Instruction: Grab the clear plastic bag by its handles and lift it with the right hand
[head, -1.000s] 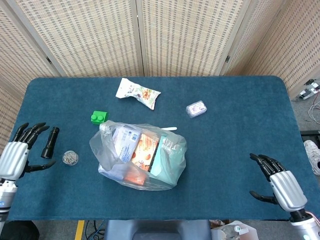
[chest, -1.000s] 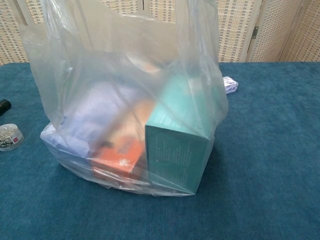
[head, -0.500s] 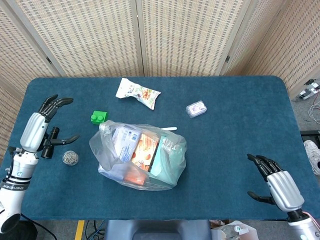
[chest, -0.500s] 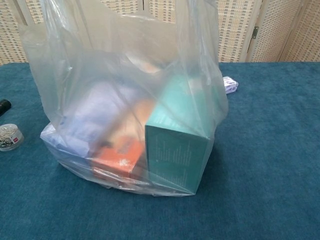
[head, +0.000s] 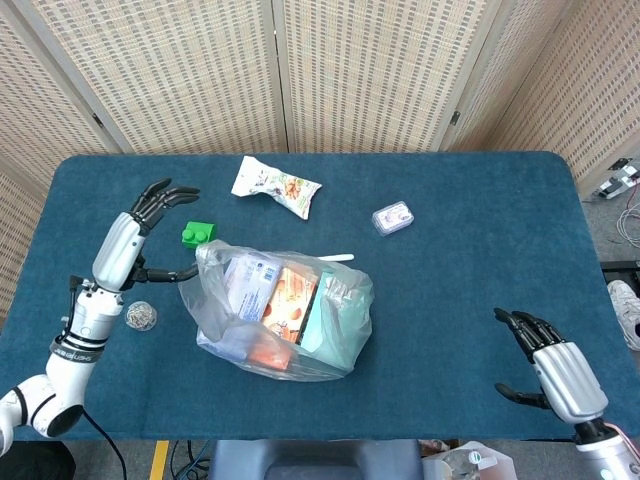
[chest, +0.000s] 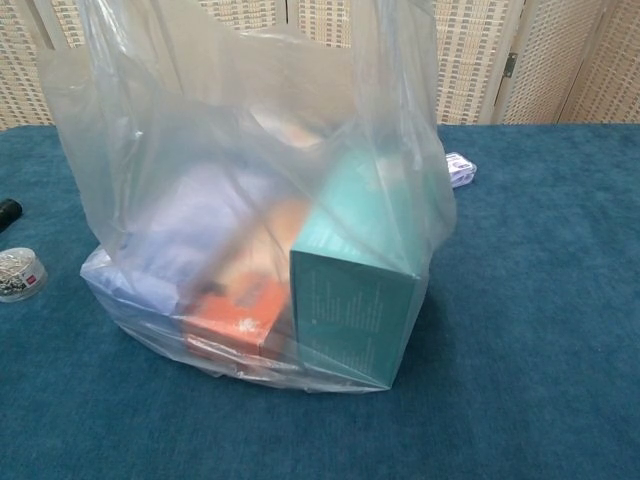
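Your clear plastic bag (head: 277, 312) sits on the blue table (head: 480, 250), a little left of centre and toward the near edge. It is full: a teal box (chest: 352, 300) stands at its right side, an orange packet (chest: 235, 310) low in the middle, pale wrapped goods to the left. In the chest view the bag fills most of the frame, its film rising up past the top edge; the handles cannot be made out there. From the head view the mouth of the bag looks bunched and open upward.

Your right hand (head: 555, 365) is well apart from the bag, near the table's front right corner, fingers spread, thumb out, nothing in it. It touches no part of the bag.

Your left hand (head: 135, 235) is just beside the bag's upper left edge, fingers spread and empty, thumb pointing at the film. Whether the thumb tip touches the plastic you cannot tell from here.

Around the bag:
- green block (head: 198, 234) just behind the bag's left corner, near the left hand's fingers;
- small round clear tub of metal clips left of the bag, beside the left forearm;
- snack packet (head: 276, 186) further back;
- small clear case (head: 393, 217) back right;
- a thin white stick (head: 337, 257) at the bag's far edge.
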